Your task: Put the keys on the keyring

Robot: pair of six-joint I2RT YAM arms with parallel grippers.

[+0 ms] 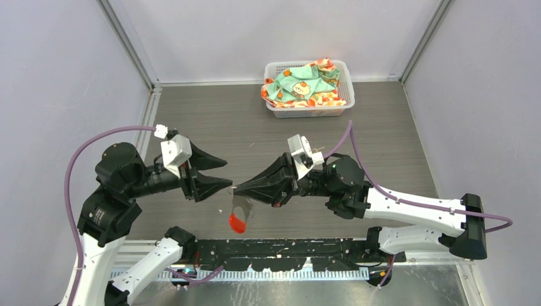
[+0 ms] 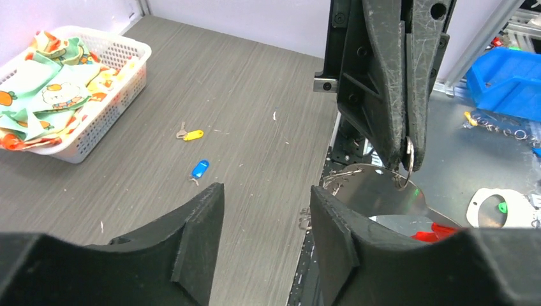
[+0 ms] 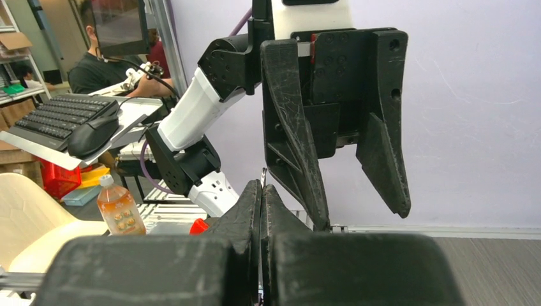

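My right gripper [image 1: 235, 189] is shut on the keyring [image 1: 239, 213], a thin metal ring [image 2: 409, 155] pinched at its fingertips. A shiny grey piece and a red tag [image 2: 434, 232] hang below the ring, near the table's front edge. In the right wrist view only a sliver of ring [image 3: 263, 173] pokes above the shut fingers. My left gripper [image 1: 220, 173] faces it a little to the left, open with nothing between its fingers [image 2: 198, 236]. The keys lie on the table: a yellow-tagged key [image 2: 191, 135] and a blue-tagged key [image 2: 200, 169], close together.
A white basket [image 1: 344, 71] holding a patterned cloth [image 1: 300, 86] stands at the back of the table. Off the table's edge are a blue bin [image 2: 504, 83] and loose metal rings [image 2: 504, 127]. A bottle [image 3: 119, 209] stands beyond the table.
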